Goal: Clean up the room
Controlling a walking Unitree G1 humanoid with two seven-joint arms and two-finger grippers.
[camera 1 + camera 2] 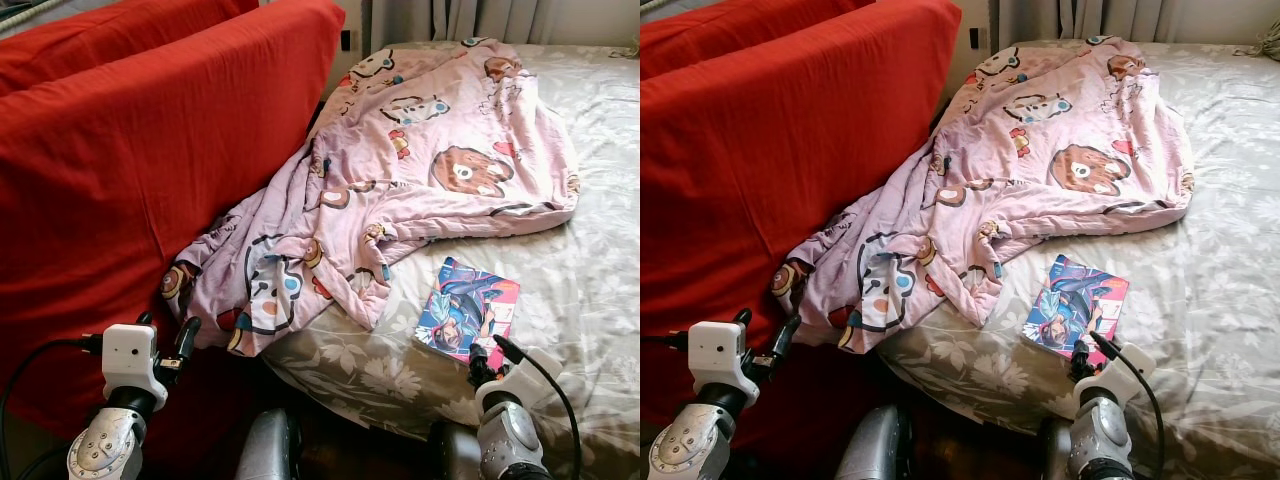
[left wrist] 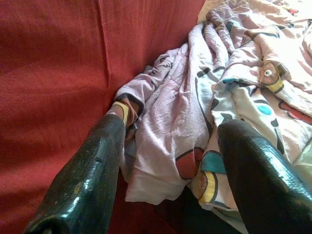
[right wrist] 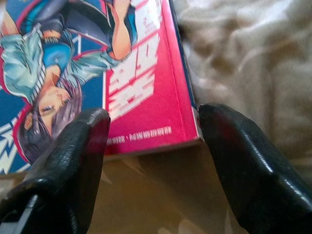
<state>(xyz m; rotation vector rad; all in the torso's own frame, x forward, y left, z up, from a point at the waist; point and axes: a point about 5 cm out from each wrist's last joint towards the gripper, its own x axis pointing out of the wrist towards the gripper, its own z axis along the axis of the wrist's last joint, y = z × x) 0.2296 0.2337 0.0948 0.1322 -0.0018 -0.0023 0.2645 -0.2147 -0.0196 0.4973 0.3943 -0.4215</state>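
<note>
Pink and crumpled, the cartoon-print blanket (image 1: 400,190) lay heaped across the bed (image 1: 600,200), one end spilling off the bed's near edge against the red sofa back (image 1: 130,180). Nothing about it looked folded or straightened, so by my reading the tidying had barely begun. A comic book (image 1: 468,308) with a blue and magenta cover lay flat on the floral sheet, just beside the blanket's lower fold and near the bed's edge.

The right pincer (image 3: 153,129) hovered at the book's near corner, its fingers apart with the corner between them but not clamped on it; the book rested on the sheet, not lifted. I judged the book to be the step in hand, with the grasp not yet made. The left pincer (image 2: 168,146) was also spread and empty, pointed at the hanging end of the blanket beside the sofa. Book and blanket both remained to be dealt with.
</note>
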